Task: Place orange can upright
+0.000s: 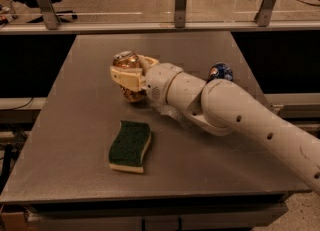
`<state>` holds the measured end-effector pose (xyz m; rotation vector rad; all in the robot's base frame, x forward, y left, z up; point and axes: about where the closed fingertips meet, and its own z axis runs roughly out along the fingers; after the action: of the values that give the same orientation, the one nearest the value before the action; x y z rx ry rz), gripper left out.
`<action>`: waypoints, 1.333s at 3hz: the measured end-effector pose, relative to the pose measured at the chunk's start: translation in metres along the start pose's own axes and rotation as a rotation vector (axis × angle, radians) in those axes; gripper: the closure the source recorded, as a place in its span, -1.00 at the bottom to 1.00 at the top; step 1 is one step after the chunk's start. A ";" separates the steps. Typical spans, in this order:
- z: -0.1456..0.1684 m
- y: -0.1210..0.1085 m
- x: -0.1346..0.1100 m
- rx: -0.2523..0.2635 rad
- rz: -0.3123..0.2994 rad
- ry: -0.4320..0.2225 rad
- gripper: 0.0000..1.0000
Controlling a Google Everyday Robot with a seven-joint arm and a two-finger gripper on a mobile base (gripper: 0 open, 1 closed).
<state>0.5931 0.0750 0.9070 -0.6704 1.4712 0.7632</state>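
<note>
A green sponge (130, 146) lies front left on the table (65, 125). Just behind it, near the table's middle, the pincer (129, 76) is clamped round the orange can (126, 59), held top up. To the right, a blue can (220, 71) peeks over the arm.

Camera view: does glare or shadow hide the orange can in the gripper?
Camera view: dim, warm light; the orange can glints on its top, unhidden; the gripper, shut on it mid-table, throws shadow over the can's base; the table shows soft sheen only.
</note>
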 end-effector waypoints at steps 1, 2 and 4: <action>-0.012 0.002 0.008 -0.001 -0.014 -0.023 0.65; -0.027 0.000 0.011 -0.005 -0.031 -0.024 0.17; -0.048 0.001 0.015 -0.011 -0.040 0.002 -0.76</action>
<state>0.5624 0.0384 0.8918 -0.7076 1.4520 0.7402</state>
